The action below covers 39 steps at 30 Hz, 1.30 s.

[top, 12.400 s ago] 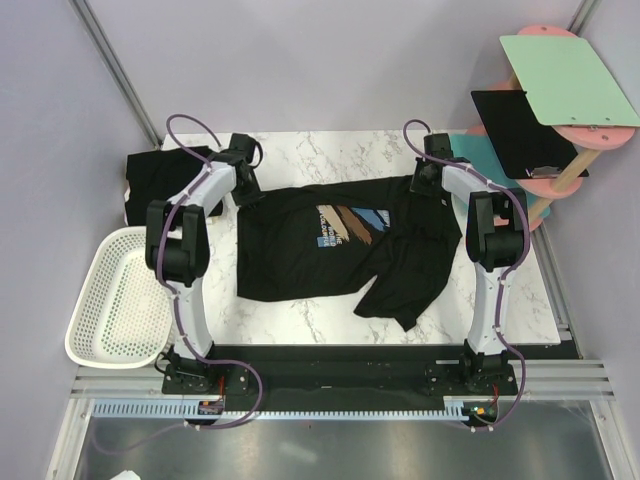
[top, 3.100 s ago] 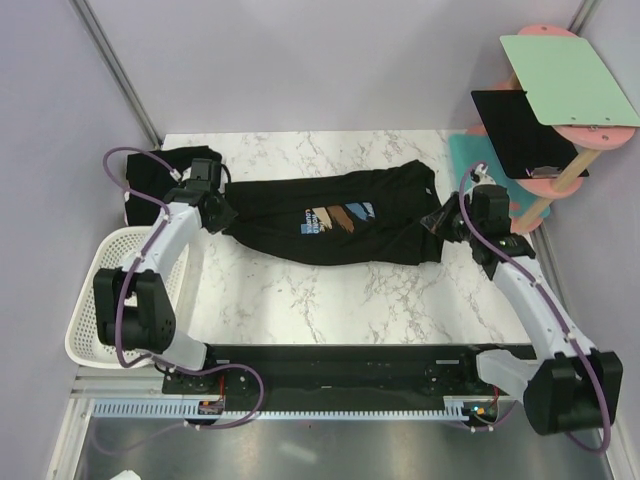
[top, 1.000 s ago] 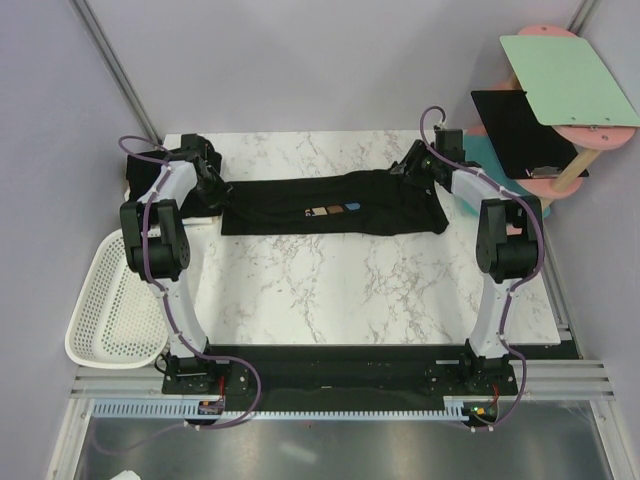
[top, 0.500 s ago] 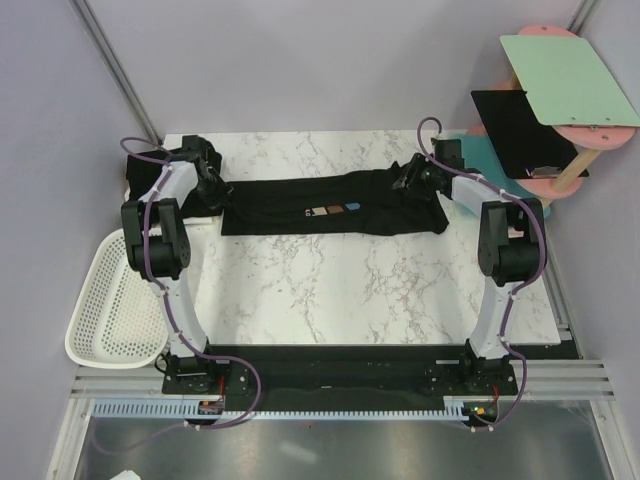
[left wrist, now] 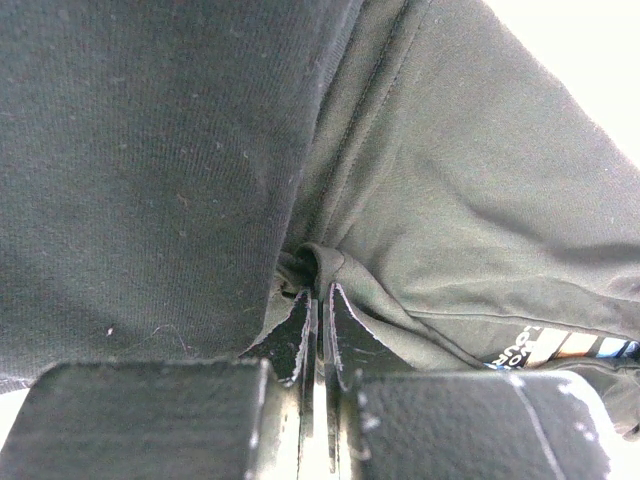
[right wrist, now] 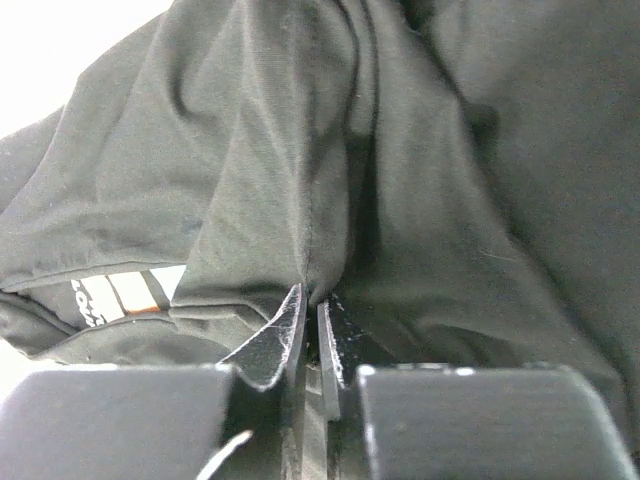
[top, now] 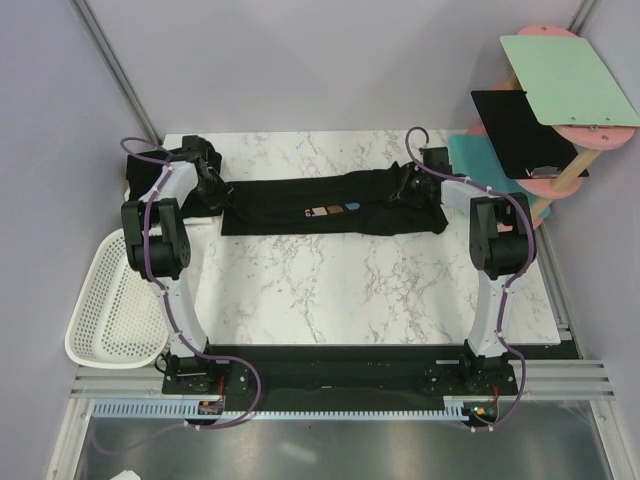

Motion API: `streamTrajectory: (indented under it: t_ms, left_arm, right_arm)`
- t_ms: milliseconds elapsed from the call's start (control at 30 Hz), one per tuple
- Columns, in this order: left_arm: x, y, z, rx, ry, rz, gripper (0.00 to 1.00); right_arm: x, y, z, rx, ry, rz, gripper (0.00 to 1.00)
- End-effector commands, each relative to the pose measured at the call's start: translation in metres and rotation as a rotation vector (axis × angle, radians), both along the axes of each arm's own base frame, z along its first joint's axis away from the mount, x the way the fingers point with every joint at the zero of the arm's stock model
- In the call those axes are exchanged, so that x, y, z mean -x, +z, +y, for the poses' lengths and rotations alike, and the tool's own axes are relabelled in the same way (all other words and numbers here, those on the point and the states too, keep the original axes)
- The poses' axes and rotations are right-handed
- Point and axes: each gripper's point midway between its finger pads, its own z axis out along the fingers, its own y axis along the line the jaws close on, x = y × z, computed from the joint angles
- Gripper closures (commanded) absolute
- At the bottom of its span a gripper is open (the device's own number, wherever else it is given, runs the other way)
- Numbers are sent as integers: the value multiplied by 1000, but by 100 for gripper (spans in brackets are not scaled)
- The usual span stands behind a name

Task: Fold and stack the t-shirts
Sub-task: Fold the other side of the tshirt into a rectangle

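A black t-shirt lies folded into a long strip across the back of the table, its small chest print facing up. My left gripper is at the strip's left end. In the left wrist view that gripper is shut on a bunched fold of the shirt. My right gripper is over the strip's right part. Seen from the right wrist, this gripper has its jaws pinched on a raised ridge of the cloth. A second black t-shirt lies at the far left corner, partly under the left arm.
A white mesh basket hangs off the table's left edge. At the back right are a teal mat and a pink stand holding a rigid black panel and a green board.
The right gripper has slid left along the shirt's back edge and closed on a fold of cloth. The left gripper and the shirt's left end have moved too.
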Motion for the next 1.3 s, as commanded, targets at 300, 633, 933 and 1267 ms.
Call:
streamTrajectory:
  t_ms: [300,633,933,1267]
  left_arm:
    - [-5,6,5,-23,-26,-20,95]
    - [-6,4,5,-19,-26,-17,96]
    - [-4,1,5,-18,-26,-8,96]
    - [-3,32,-2,-7,-46,-74,74]
  right_arm:
    - [-44,79,18,-66,-4,-208,90]
    - [-107,81,44,-170,10,-275,88]
    - [-130,68,58,-214,38,-337,14]
    - [-67,146,12,-2,-36,-483,2]
